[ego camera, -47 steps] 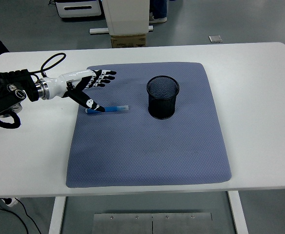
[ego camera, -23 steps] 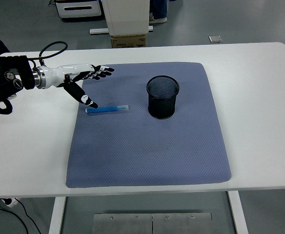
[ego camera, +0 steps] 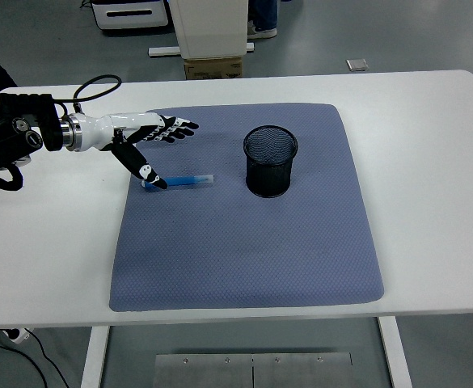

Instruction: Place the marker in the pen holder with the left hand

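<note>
Now back down at the marker [ego camera: 179, 181], after lifting up and toward the left edge of the frame half a second ago. Left hand [ego camera: 143, 137] reaching in from the upper left, fingers [ego camera: 175, 127] fanned out flat and pointing right over the blue mat [ego camera: 244, 242], thumb [ego camera: 143, 168] angled down so its tip sits at the marker's left end, touching or just above, hard to say which. Nothing held; hand wide open, no curl around anything. Marker lying flat on the mat left of centre, long axis running left to right, in the same spot and at the same angle as in both earlier views, so not shifted by the earlier contact. Pen holder [ego camera: 270, 161], black mesh, standing upright a little right of centre on the mat, clear of the marker's right end and with nothing visible inside. Looks like a renewed attempt at the pick: first approach, retreat, then return, with the grasp not yet made. Still ahead: closing thumb and fingers on the barrel, lifting, carrying right, tipping into the holder. Right hand nowhere in frame.
</note>
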You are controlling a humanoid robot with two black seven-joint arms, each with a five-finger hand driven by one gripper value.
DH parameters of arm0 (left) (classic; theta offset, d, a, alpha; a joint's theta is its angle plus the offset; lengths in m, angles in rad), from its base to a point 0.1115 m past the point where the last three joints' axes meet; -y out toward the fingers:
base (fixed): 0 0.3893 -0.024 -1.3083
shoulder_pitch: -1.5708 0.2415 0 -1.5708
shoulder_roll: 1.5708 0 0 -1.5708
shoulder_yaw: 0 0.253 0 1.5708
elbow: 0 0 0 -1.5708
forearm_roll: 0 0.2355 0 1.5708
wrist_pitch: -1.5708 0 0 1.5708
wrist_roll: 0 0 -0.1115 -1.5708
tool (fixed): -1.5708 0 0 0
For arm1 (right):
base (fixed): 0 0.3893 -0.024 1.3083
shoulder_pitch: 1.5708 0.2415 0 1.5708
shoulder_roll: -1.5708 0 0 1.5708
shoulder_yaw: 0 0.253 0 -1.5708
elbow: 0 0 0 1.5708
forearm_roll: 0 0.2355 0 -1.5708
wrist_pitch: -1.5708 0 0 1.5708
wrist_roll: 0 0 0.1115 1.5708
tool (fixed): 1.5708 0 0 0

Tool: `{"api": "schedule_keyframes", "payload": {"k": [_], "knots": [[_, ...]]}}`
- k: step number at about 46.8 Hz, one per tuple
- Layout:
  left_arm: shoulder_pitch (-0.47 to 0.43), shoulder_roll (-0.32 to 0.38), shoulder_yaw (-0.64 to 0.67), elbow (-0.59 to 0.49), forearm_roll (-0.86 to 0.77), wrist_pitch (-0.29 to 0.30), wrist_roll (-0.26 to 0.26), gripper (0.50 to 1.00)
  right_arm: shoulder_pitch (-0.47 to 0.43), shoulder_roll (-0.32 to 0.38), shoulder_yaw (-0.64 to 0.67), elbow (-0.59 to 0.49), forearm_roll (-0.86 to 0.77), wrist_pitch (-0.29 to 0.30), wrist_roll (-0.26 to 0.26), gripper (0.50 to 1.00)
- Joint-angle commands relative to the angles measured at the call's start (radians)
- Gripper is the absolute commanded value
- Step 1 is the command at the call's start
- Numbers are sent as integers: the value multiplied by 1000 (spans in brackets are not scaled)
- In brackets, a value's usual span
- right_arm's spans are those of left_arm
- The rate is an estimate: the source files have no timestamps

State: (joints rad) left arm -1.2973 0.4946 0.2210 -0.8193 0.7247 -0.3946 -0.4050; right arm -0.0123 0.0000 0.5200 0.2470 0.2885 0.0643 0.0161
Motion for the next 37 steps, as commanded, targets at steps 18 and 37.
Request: {"api": "schedule_keyframes", "payload": {"k": [18,37], "knots": [[-16,-11,29,0,146,3,6,1000,0,0,0,0,0,0,1,1000],[-40,-54,31,3,228,8,9,1000,0,0,0,0,0,0,1,1000]]}}
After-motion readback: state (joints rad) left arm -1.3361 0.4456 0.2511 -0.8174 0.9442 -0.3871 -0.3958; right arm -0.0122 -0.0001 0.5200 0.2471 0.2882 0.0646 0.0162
